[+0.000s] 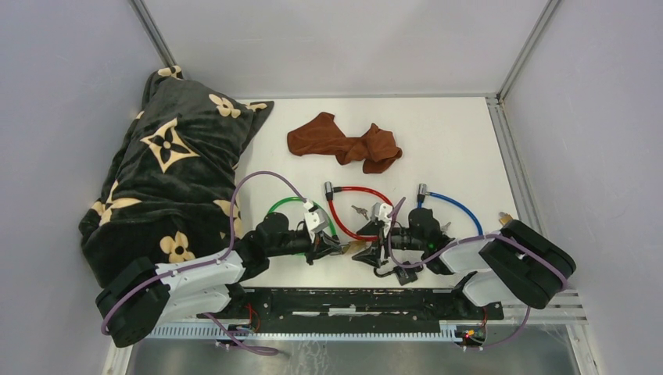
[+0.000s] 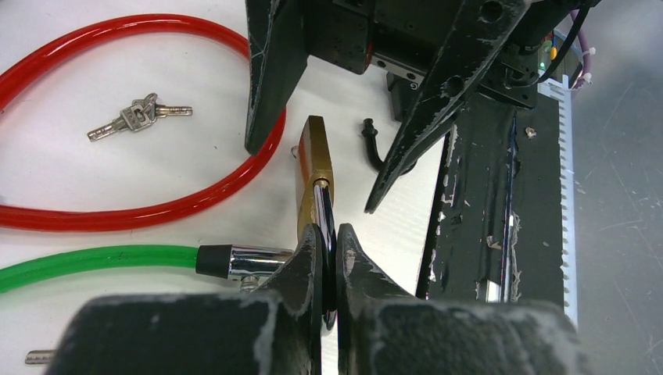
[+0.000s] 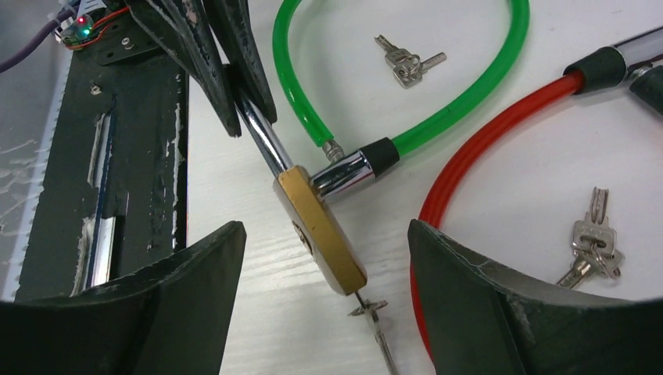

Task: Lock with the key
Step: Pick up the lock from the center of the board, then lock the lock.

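Left gripper (image 2: 328, 238) is clamped tight on the shackle (image 3: 262, 141) of the brass padlock (image 3: 320, 230), most of that loop buried between its fingers. The padlock is held in the air near the table's front edge, clear of the green cable lock (image 3: 469, 101). Right gripper (image 3: 324, 233) gapes wide astride the padlock, gripping nothing. The thin key (image 3: 377, 324) under the padlock's base runs off the frame, hard to read.

A: What colour is the padlock (image 3: 320, 230)?
B: Brass-gold. Alongside are a green cable (image 3: 469, 101), a red cable (image 3: 469, 168) and a blue cable (image 1: 461, 207).
A: At nine o'clock?
B: Black blanket (image 1: 168, 180) with cream flowers. At twelve, a rust-brown cloth (image 1: 344, 142).
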`<state>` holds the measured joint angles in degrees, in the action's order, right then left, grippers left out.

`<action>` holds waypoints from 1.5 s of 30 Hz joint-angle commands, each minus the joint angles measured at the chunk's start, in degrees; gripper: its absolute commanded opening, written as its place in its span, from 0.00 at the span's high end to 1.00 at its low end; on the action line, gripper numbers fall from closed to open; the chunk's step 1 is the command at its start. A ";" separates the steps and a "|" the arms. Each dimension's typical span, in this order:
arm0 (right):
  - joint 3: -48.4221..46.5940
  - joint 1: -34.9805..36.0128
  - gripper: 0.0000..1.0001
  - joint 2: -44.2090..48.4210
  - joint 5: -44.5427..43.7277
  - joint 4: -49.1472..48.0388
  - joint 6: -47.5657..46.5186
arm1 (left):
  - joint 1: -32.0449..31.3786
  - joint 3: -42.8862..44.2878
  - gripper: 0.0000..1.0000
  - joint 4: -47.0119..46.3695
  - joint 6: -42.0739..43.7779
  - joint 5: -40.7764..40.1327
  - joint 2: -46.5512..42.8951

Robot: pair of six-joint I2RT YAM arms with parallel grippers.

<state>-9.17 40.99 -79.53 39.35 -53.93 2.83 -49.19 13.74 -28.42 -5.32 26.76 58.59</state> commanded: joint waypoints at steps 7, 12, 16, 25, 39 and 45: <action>-6.43 2.04 0.66 -4.61 6.81 0.87 -2.92 | 0.31 0.78 0.98 -10.07 -1.78 1.45 -1.63; -7.32 2.31 0.93 -3.46 7.08 6.57 -5.10 | 0.33 -0.51 0.98 -9.90 -3.04 0.88 -2.13; -8.84 2.33 1.00 -0.10 6.05 13.00 -6.76 | 0.31 -1.78 0.98 -7.71 -0.93 0.98 -3.21; -14.79 6.24 1.00 6.50 -2.51 34.92 -16.66 | 0.30 -0.93 0.56 2.71 12.25 0.51 -3.89; -20.50 10.71 1.00 12.27 -6.08 45.04 -20.22 | 0.40 -0.57 0.42 1.85 15.72 -0.91 -1.87; -21.91 11.74 1.00 14.22 -7.04 46.24 -20.62 | 0.33 -1.64 0.50 0.68 14.47 -0.33 -1.72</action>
<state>-26.76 52.21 -68.31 31.68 -4.86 -16.80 -48.88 11.81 -25.02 8.49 26.22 56.75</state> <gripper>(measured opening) 0.177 0.541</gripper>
